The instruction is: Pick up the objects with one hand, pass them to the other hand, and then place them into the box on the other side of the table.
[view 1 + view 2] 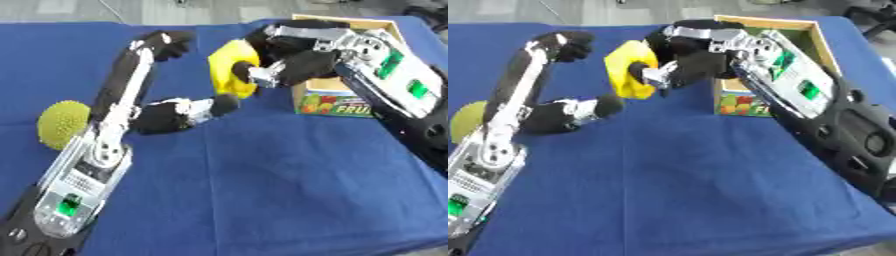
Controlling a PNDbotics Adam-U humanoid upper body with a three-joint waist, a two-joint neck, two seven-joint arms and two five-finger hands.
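Above the middle of the blue table (262,190), the right hand (293,52) has its fingers and thumb curled round a yellow object (229,65), which is lifted clear of the cloth. The object sits on the left-facing side of that hand, its rounded body sticking out beyond the dark fingers. Just below and to the left of it, the left hand (162,112) is spread wide, one finger stretched up and away, the thumb (214,106) reaching toward the yellow object's lower edge; whether it touches cannot be told. Behind the right hand stands a wooden box (815,37) with fruit pictures on its front, at the table's far right. A round yellow-green ball (61,122) with a bumpy skin lies on the table beside the left forearm, near the left edge
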